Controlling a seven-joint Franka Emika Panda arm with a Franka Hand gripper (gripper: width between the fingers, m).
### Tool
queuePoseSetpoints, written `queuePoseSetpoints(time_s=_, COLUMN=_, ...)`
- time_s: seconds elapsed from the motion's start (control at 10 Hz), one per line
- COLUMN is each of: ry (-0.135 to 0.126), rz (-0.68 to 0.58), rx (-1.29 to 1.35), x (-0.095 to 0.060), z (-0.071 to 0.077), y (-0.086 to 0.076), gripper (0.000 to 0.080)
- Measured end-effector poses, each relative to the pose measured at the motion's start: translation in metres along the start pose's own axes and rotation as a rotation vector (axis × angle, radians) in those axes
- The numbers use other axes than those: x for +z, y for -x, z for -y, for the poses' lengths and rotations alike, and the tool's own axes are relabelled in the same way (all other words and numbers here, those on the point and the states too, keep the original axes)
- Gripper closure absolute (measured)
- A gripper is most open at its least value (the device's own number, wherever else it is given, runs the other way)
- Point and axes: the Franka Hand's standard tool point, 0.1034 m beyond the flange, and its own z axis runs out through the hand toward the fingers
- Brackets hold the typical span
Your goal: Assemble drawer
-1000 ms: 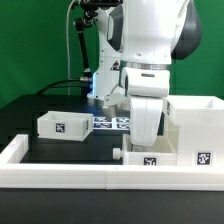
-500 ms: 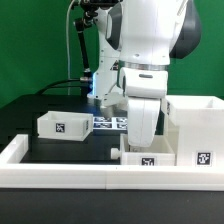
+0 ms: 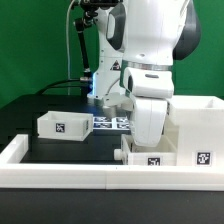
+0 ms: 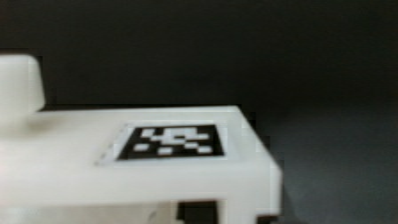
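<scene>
marker board (image 3: pixel 108 123) flat on black table (image 3: pixel 25 115) | white rail (image 3: pixel 60 168) along front | green backdrop (image 3: pixel 30 40) behind

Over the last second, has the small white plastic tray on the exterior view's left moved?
No. The small white plastic tray sits in the same spot beside the marker board as before.
</scene>
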Motion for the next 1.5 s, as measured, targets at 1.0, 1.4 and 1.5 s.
queuePoseSetpoints(time_s=1.0, ry=0.015, rz=-0.002, rx=0.018, x=-0.0002, z=-0.0016, y=-0.0049, gripper=0.0758)
queuePoseSetpoints(time_s=1.4, ry=0.020, rz=-0.002, rx=0.025, x=-0.0029, z=-0.0033, y=-0.0039, gripper=0.0511)
queuePoseSetpoints(time_s=1.5, ry=0.023, rz=-0.002, rx=0.027, x=-0.0053, z=-0.0044, y=-0.0027, gripper=0.0511)
